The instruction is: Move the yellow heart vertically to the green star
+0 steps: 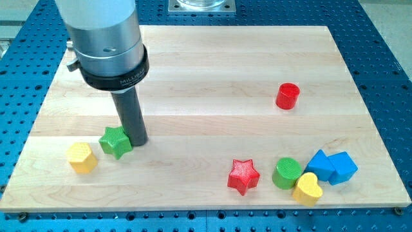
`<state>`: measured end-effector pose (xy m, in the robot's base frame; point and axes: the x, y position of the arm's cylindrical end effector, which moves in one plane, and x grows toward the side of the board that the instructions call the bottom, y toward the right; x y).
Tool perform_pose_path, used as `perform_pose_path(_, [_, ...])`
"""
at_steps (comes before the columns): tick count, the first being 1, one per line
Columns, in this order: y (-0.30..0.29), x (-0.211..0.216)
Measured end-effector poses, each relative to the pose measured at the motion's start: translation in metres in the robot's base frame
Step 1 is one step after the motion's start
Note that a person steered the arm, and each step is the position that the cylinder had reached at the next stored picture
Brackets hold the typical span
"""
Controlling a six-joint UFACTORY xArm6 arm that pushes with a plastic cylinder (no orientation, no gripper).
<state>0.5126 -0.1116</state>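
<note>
The yellow heart [308, 188] lies near the view's bottom right, touching the green cylinder [287, 173]. The green star [116, 141] lies at the view's lower left. My tip [137, 140] rests on the board right beside the green star, on its right side, touching or nearly touching it. The tip is far to the left of the yellow heart.
A yellow hexagon block [82, 158] lies just left of the green star. A red star [244, 176] lies left of the green cylinder. Two blue blocks [332, 167] sit right of the heart. A red cylinder [288, 96] stands at the upper right. The wooden board [206, 71] ends near the view's bottom.
</note>
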Motion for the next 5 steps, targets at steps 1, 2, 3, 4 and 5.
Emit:
perform_pose_path(1, [0.140,0.000])
perform_pose_path(2, [0.281,-0.012])
perform_pose_path(3, [0.403,-0.017])
perform_pose_path(4, [0.455,0.043])
perform_pose_path(5, [0.406,0.104])
